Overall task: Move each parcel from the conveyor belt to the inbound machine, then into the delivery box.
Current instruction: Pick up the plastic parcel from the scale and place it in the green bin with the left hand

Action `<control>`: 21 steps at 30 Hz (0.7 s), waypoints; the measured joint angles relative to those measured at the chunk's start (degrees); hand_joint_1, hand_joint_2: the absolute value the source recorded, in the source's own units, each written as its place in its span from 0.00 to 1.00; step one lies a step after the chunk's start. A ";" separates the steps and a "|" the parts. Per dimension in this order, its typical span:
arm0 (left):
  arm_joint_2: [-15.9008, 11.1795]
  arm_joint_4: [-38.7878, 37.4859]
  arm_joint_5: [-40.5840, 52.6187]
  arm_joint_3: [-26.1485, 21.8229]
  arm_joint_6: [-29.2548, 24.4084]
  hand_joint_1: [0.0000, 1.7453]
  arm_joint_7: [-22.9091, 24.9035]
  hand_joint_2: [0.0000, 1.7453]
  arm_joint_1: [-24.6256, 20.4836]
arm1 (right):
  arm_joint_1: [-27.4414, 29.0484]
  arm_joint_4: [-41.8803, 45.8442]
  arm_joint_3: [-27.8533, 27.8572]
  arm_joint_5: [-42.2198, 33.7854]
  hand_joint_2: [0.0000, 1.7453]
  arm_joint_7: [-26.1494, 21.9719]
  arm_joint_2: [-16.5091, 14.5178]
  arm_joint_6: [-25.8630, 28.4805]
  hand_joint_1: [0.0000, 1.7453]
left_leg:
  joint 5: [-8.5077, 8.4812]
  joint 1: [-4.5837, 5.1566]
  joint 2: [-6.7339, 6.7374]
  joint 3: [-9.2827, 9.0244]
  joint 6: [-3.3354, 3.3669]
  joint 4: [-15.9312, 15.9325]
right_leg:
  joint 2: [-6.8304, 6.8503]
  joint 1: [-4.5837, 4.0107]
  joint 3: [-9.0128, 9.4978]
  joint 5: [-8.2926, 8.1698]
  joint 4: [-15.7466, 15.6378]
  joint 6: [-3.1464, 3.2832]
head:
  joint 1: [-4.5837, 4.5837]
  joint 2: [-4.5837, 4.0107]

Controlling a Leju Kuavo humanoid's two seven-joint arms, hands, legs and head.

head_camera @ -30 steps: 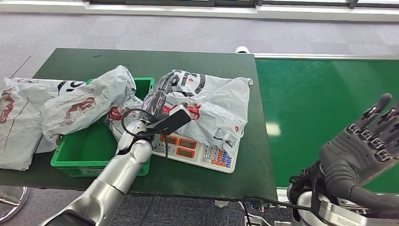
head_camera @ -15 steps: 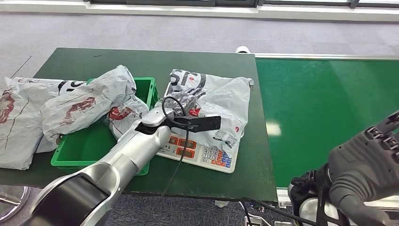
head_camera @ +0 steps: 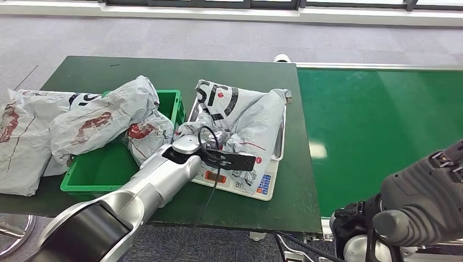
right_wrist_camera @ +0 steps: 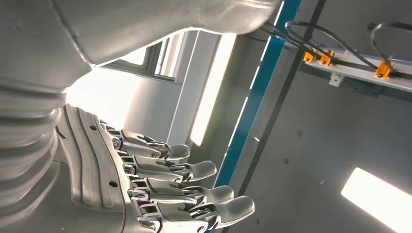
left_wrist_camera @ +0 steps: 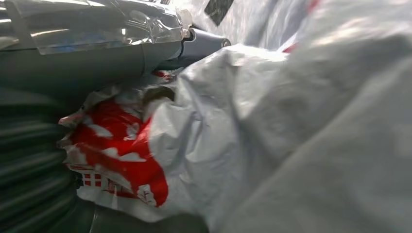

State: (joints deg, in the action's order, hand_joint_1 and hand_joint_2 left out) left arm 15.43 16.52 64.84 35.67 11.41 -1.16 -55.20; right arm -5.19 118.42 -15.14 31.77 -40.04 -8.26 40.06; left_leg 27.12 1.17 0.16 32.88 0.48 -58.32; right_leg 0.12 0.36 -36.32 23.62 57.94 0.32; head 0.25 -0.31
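Note:
A grey plastic parcel (head_camera: 248, 109) with red and black print lies crumpled on the inbound machine, a scale (head_camera: 240, 181) with a keypad on the dark green table (head_camera: 164, 68). My left hand (head_camera: 212, 136) is dug into the parcel's near edge and grips its folds. In the left wrist view the thumb (left_wrist_camera: 97, 53) presses against the bunched parcel (left_wrist_camera: 291, 121). The delivery box (head_camera: 104, 172), a green crate, stands left of the scale. My right hand (head_camera: 431, 194) is at the lower right, beside the conveyor belt (head_camera: 382, 125), its fingers (right_wrist_camera: 194, 191) stretched out and holding nothing.
Two grey parcels (head_camera: 104, 117) lie heaped over the crate's far side, and a larger one (head_camera: 22, 142) lies on the table at the far left. A black cable (head_camera: 205, 191) hangs from my left wrist over the scale's front. Grey floor lies beyond the table.
My left hand moved down onto the parcel's near edge and bunched it up, baring the scale's tray on the right. My right hand rose a little at the picture's edge.

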 joint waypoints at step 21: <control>0.39 0.84 -4.82 -0.56 -16.25 1.00 -4.35 1.00 -3.15 | 0.36 0.39 -0.08 1.77 1.00 -0.01 -0.56 0.01 0.00 | -0.36 0.02 0.00 0.14 -0.03 0.00 | 0.01 0.02 -0.17 -0.33 -0.02 0.00 | 0.01 0.00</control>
State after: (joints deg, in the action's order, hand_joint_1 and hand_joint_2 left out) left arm 15.82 17.35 60.02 35.11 -4.84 -5.52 -58.35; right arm -4.83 118.81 -15.21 33.54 -40.04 -8.81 40.07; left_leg 26.76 1.19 0.15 33.02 0.45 -58.32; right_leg 0.13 0.38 -36.50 23.29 57.92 0.32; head 0.26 -0.31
